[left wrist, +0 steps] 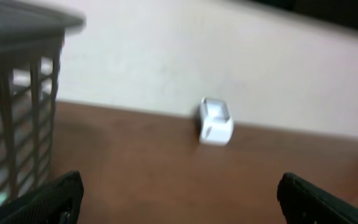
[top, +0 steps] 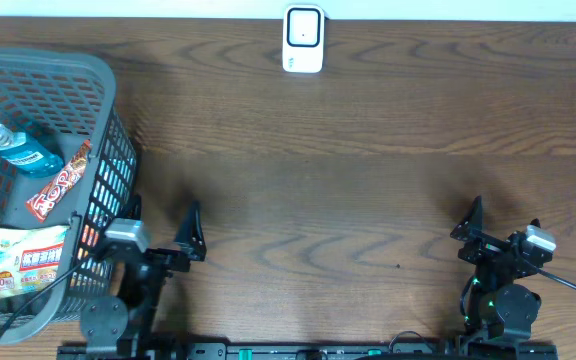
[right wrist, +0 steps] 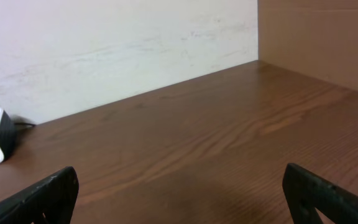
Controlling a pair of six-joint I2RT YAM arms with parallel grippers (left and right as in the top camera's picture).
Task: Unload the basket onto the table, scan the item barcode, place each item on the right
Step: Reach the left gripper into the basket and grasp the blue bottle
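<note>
Stage: judged to be the outset; no item is lifted and none is presented to the reader.
Left tool (top: 163, 222): jaws wide, nothing between them; at 7 o'clock on the brown wood-grain bench (top: 348, 180), just beside the basket's right wall.
Right tool (top: 505, 222): jaws wide, empty; at 5 o'clock, well apart from everything else.
Items: all three lie inside the grey plastic lattice basket (top: 43, 65) at 9 o'clock: a clear bottle of blue liquid (top: 23, 150), a red-and-orange snack bar wrapper (top: 60, 182), and a flat green-and-white packet (top: 28, 260) nearest the front.
Barcode: not legible on any item from these views; which face carries it cannot be told.
Scanner: white box-shaped barcode scanner (top: 303, 40) at 12 o'clock against the wall, well apart from the basket and both tools.
Risk, collision: the basket wall stands between the left tool and the items, so a low approach would strike or shove it.
Risk, grip: the packet and wrapper lie flat, so the jaws may slide off or take two items at once.
Risk, scan: a code held facing away from the scanner window would likely not read.
Obstruction: a dark cable (top: 28, 300) crosses the basket's front corner.
Path: the bench between the basket and the scanner shows nothing in the way.
</note>
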